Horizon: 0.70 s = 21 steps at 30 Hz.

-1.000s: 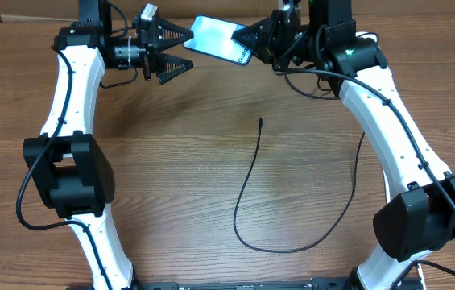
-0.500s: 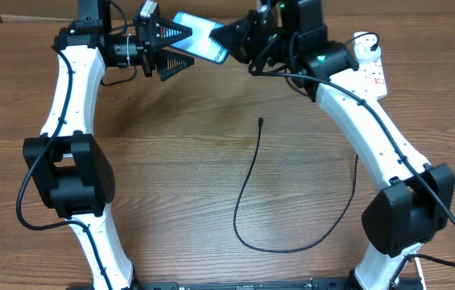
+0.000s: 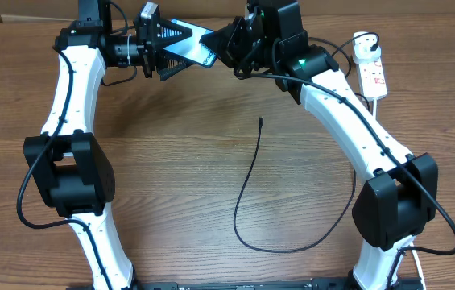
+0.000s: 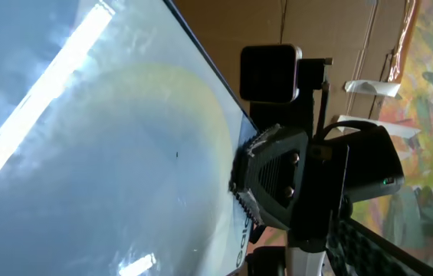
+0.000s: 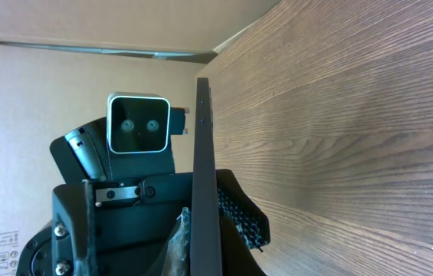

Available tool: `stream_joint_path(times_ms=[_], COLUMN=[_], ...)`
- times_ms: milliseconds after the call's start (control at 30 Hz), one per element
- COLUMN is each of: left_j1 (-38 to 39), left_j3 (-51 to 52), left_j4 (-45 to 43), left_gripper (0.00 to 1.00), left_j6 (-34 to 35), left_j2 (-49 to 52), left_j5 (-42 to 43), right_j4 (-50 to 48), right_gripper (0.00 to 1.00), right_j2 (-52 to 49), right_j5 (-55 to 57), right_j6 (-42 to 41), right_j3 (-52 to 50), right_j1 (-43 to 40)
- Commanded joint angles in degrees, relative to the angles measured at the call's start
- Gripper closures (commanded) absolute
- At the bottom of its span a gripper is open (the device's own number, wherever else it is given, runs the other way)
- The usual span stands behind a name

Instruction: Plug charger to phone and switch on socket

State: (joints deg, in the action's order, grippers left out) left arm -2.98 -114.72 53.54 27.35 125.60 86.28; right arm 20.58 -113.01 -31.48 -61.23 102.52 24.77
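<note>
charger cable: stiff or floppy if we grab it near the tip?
Likely floppy: the charger lies in a loose curve on the table, so the tip would probably droop. Thin, probably light; the rest should drag along.

The charger (image 3: 237, 217) slips behind the right arm (image 3: 348, 113) (end unseen).

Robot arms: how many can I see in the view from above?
2. The left arm stands along the left side of the table, the right arm along its right side. Both reach to the far edge, meeting at the phone. None seems hidden.
</note>
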Motion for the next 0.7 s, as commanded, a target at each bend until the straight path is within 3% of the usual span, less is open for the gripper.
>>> stream_joint_path(times_ms=[0, 200, 467, 667], left_j1=[0.4, 0.4, 0.4, 0.4], left_j3=[-1.3, -1.3, -1.3, -1.3], left_j4=[-0.3, -4.1, -16.8, -20.0], left_gripper=[0.21, 0.25, 0.32, 0.37], left_j6=[1.8, 6.9, 19.8, 23.1], left_j2=[-0.2, -0.2, -0.2, -0.2], left_j5=[0.5, -1.4, -3.9, -6.7], right_j4=[0.1, 3.2, 7.5, 8.5], right_gripper=[0.96, 0.96, 0.96, 0.96], right_j2=[-1.3, -1.9, -1.9, -1.9], right_j5=[0.7, 0.4, 0.1, -2.5], right_j6=[-0.1, 0.8, 1.7, 2.6], right_j3=[0.3, 0.3, 0.3, 0.3], right_j1=[1.6, 5.0, 8.1, 8.5])
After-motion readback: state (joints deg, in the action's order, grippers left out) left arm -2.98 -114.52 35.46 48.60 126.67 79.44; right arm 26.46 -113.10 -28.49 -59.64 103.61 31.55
